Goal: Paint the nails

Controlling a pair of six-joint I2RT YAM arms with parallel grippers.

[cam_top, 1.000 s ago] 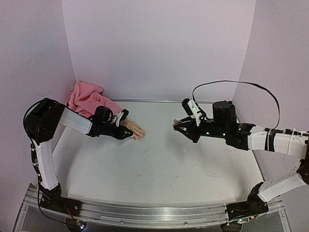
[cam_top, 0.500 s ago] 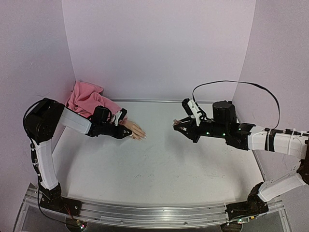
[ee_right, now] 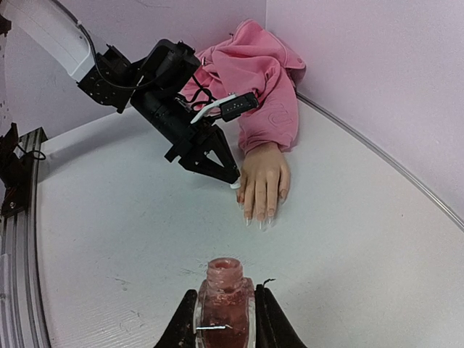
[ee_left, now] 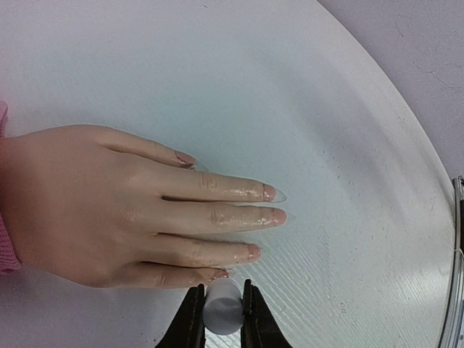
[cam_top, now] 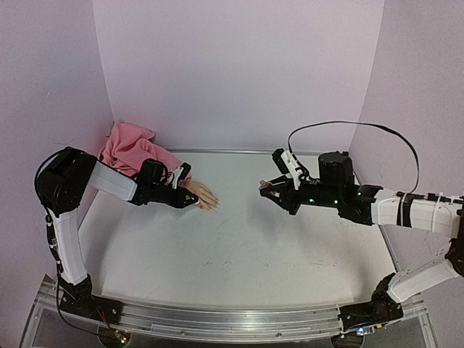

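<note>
The nails were on the mannequin hand, which lay palm down at the far left of the table. Its fingers pointed right, and the pink sleeve was bunched into the far-left corner behind it.

The left gripper was clamped on the white cap, just beside the little finger. I couldn't see the brush under the cap, which worried me. Coming in blind, I figured I'd smear skin or the table instead of a nail. Nothing seemed to pin the hand down either, so a sideways nudge could shove it.

Well off to the right, the right gripper was squeezing the polish bottle, which was open, so any tilt of that wrist could spill it.

No brand or readable writing anywhere. There was a faint mark on one finger and a pale speck on the bottle, both too small to read.
</note>
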